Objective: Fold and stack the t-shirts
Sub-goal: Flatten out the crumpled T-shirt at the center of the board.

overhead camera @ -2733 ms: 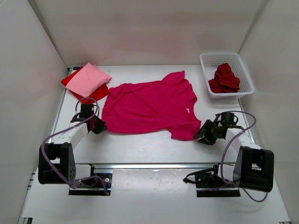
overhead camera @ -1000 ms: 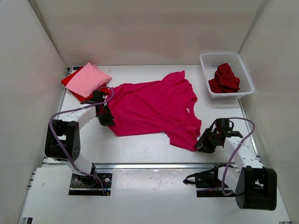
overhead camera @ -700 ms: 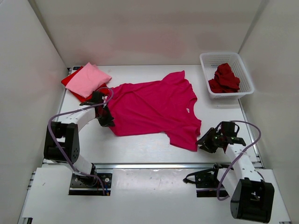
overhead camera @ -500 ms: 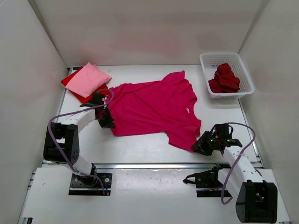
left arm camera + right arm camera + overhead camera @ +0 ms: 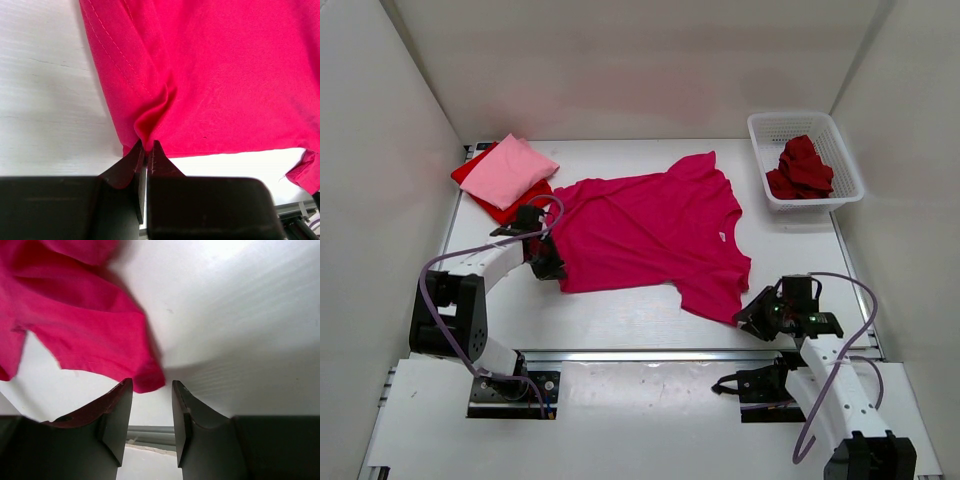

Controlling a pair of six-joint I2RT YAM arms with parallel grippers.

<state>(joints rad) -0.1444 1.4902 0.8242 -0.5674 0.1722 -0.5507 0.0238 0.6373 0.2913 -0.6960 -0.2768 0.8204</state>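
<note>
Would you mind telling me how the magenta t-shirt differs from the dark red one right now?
The magenta t-shirt lies spread out on the table; the dark red t-shirt sits crumpled in the white basket. The left gripper pinches the magenta t-shirt's edge; nothing touches the dark red t-shirt. Neither is folded yet.

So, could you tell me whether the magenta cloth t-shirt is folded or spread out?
Spread out: the magenta t-shirt lies open on the white table, both sleeves showing.

My left gripper (image 5: 546,268) has shifted a little to the right, still pinching the magenta shirt (image 5: 650,225) at its hem, while my right gripper (image 5: 754,312), jaws apart, has drawn back to the near sleeve (image 5: 716,296).
</note>
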